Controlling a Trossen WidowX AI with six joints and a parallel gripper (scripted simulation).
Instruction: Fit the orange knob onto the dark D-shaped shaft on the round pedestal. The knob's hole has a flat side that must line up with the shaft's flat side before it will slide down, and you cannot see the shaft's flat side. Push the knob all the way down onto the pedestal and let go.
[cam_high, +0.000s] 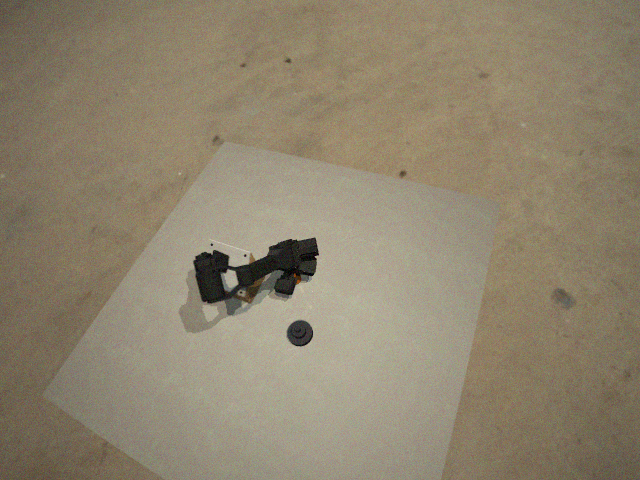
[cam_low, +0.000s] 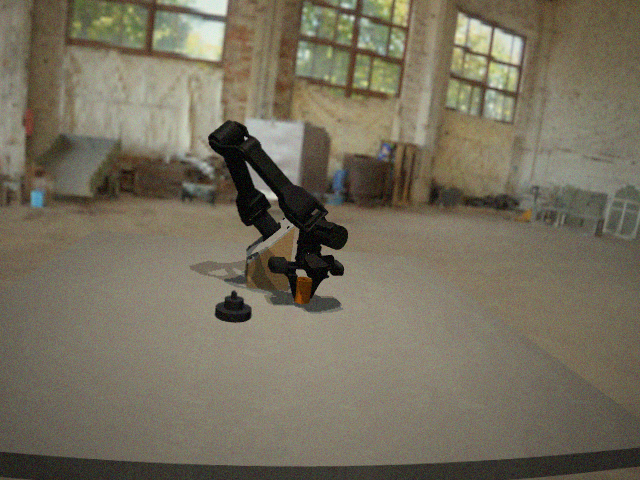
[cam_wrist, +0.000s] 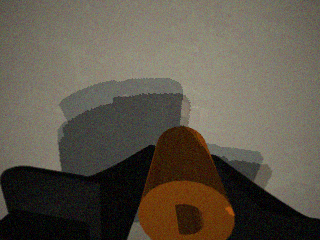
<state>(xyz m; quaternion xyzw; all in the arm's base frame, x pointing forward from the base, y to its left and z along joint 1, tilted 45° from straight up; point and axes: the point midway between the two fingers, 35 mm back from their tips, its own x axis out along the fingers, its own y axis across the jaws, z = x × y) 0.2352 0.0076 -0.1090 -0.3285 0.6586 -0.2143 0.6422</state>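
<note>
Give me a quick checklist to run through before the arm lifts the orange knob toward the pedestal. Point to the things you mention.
1. Claw (cam_low: 303, 298) (cam_wrist: 181, 155) shut on the orange knob (cam_high: 299, 279) (cam_low: 302, 290) (cam_wrist: 182, 160): ok, the knob is between its fingers.
2. Knob upright: ok, it looks upright in the exterior view.
3. Knob's hole and its flat side readable: ok, the wrist view shows a D-shaped hole with its flat on the image's left.
4. Shaft on the round pedestal (cam_high: 300, 339) (cam_low: 233, 312) uncovered: ok, nothing sits over it.
5. Hole's flat lined up with the shaft's flat: cannot tell, the shaft's flat side can't be seen.
6. Knob above the shaft: not ok, it is off to one side.
</note>
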